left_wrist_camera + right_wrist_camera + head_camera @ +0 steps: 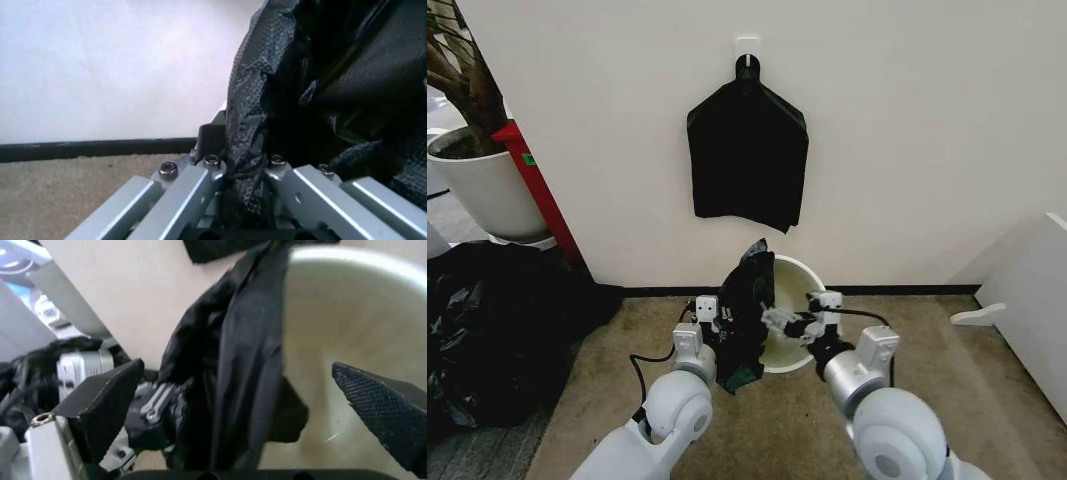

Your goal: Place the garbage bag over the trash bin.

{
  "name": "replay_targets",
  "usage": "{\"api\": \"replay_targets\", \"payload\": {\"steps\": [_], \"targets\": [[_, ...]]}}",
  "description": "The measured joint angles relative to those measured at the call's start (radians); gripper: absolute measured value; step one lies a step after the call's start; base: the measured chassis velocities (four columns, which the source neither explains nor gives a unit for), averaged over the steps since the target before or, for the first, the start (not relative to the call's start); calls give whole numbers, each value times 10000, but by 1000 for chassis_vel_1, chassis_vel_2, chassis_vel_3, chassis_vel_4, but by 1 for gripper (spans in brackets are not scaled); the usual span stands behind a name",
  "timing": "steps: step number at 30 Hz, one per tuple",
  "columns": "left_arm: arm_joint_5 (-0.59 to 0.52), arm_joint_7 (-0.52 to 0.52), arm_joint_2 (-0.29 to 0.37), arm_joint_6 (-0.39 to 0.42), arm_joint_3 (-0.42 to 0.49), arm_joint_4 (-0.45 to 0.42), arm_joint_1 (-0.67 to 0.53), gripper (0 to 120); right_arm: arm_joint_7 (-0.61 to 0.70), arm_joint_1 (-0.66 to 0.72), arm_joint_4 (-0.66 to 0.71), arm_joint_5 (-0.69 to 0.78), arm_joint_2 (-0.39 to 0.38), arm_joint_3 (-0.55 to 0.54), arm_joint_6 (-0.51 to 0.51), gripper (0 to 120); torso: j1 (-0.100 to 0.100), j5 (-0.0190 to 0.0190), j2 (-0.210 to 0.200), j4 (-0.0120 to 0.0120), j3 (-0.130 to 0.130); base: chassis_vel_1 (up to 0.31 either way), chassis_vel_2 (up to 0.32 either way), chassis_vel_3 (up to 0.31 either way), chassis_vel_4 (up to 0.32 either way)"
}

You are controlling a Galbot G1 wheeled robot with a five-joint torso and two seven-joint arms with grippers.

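Down on the carpeted floor (947,390), the small round white plastic trash bin (793,285) stands against the wall. Just at its left rim the left pincer (727,322) is clamped on the thin, crinkled black plastic garbage bag (745,315), which hangs upright. The right pincer (779,322), jaws spread wide, sits beside the bag over the bin's mouth.

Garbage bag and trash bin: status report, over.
Left gripper shut on garbage bag, held at the trash bin rim. Right gripper open beside the bag. Bag not yet over bin. Nothing in the way.
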Motion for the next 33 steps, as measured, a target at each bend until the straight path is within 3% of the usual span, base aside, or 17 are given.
{"api": "replay_targets", "payload": {"steps": [2,9,12,25,29,33], "targets": [[77,12,-16,0,20,-18,19,2,58,75,-120,-46,65,-131,9,98,0,1,0,0,0,0,0,0,0],[185,37,-123,-6,41,-102,109,2,535,424,-655,-161,338,-500,39,77,0,1,0,0,0,0,0,0,0],[181,30,-111,-8,18,-203,200,2,575,444,-785,-226,352,-511,46,62,0,1,0,-1,0,0,0,0,0],[164,73,12,-139,-160,-385,462,2,247,105,-793,-856,310,-318,59,19,0,1,0,-1,-1,0,0,0,0],[189,81,48,-158,-205,-398,517,2,181,-166,-620,-1031,299,-197,161,0,0,2,0,-1,-1,0,0,0,0],[192,88,102,-198,-332,-394,524,2,166,-415,-228,-1021,140,105,182,0,0,2,0,-1,-1,0,0,0,0]]}}
